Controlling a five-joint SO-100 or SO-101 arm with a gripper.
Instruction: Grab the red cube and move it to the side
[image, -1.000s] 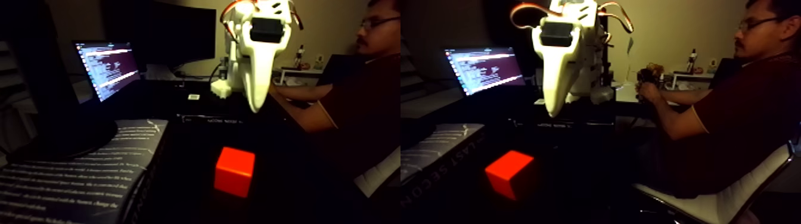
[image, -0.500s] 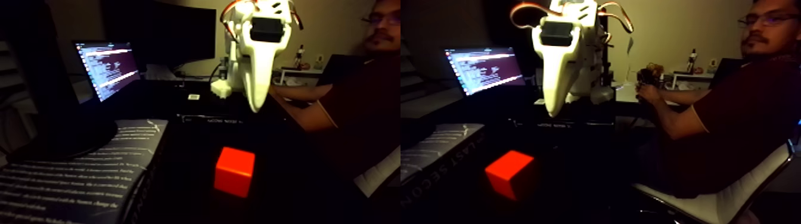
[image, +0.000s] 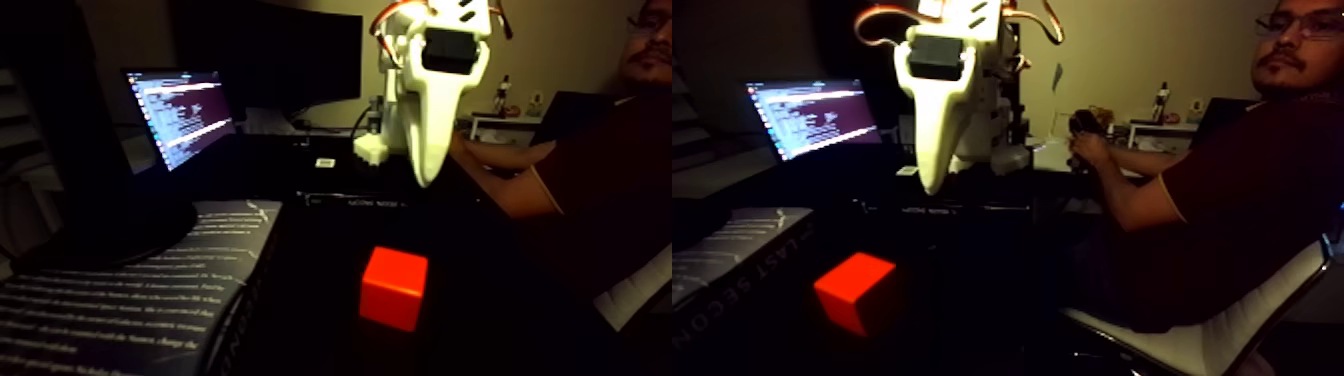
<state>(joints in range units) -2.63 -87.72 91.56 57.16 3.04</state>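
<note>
The picture holds two side-by-side takes of one scene. The red cube (image: 393, 288) lies on the dark table near the front, and in the right half it (image: 852, 290) shows edge-on. My white gripper (image: 427, 180) hangs point-down above and behind the cube, well clear of it. In the right half the gripper (image: 930, 188) stands higher and to the right of the cube. Its fingers taper to a single tip with no gap showing and nothing held.
A lit laptop screen (image: 180, 115) stands at back left, with a dark monitor (image: 290, 60) behind it. A printed dark book (image: 130, 290) lies left of the cube. A seated person (image: 1240, 180) on a white chair (image: 1200, 335) holds a handle at right.
The person has turned their head toward the camera. The gripper has barely shifted and the cube has not moved.
</note>
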